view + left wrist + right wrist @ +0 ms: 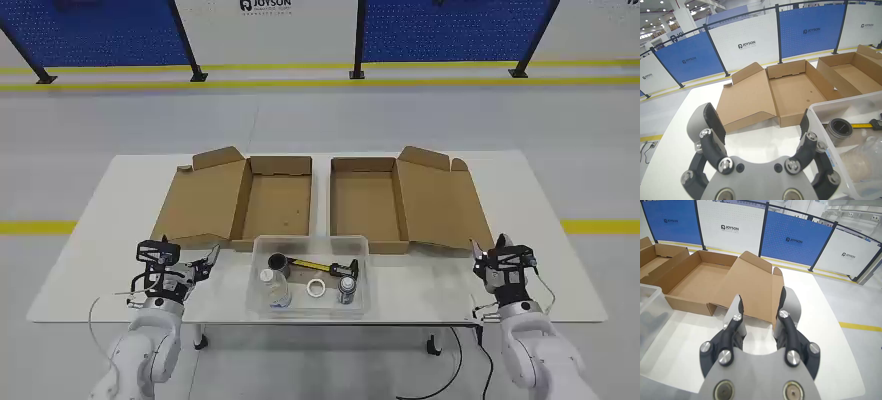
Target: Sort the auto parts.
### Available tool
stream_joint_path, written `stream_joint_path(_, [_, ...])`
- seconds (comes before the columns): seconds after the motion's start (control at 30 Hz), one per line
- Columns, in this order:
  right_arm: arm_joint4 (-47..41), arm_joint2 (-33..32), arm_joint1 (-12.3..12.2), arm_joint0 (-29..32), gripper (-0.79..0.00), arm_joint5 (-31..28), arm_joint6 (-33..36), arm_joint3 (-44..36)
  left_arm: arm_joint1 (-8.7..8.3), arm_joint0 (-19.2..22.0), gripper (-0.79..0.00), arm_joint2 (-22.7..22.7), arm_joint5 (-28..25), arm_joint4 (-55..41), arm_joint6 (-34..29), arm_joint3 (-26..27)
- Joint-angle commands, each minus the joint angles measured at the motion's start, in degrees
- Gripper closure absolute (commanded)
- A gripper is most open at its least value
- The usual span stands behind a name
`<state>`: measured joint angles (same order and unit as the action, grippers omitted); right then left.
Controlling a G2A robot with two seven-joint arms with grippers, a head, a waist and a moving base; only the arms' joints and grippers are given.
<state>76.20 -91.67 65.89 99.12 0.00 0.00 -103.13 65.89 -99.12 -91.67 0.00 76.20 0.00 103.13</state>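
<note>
A clear plastic bin (360, 244) at the table's front centre holds a black cylindrical bearing (275, 265), a yellow caliper (318, 265), a white ring (316, 288), a clear plastic bottle and a small dark part (346, 290). Behind it lie two open cardboard boxes, left (278, 200) and right (365, 203). My left gripper (184, 262) hovers open and empty left of the bin; in its wrist view the gripper (757, 115) faces the left box (795, 92), with the bearing (839, 128) beside it. My right gripper (503, 250) is open and empty, right of the bin (651, 306), near the right box's flap (753, 283).
The white table (100, 230) has bare surface at both ends and along the front edge. Blue and white fence panels (290, 30) stand across the floor beyond the table. A cable (460, 360) hangs below the front edge.
</note>
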Motion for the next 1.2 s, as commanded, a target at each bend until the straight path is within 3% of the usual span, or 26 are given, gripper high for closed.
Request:
stream_joint_path(0.0, [0.0,0.0,0.0,0.0,-0.383,0.0,0.0,0.0,0.00,0.0,-0.784,0.0,0.0,0.0,0.0,0.0])
stream_joint_path(0.47, [0.0,0.0,0.0,0.0,-0.378,0.0,0.0,0.0,0.00,0.0,-0.785,0.0,0.0,0.0,0.0,0.0])
stream_joint_path(0.5, [0.0,0.0,0.0,0.0,-0.785,0.0,0.0,0.0,0.01,0.1,-0.785,0.0,0.0,-0.1,0.0,0.0])
stream_joint_path(0.8, [0.0,0.0,0.0,0.0,-0.785,0.0,0.0,0.0,0.27,3.2,-0.785,1.5,-3.2,-2.1,-3.5,3.5])
stream_joint_path(1.17, [0.0,0.0,0.0,0.0,-0.785,0.0,0.0,0.0,-0.99,2.4,-0.785,-3.2,-23.1,-9.0,-12.0,9.3])
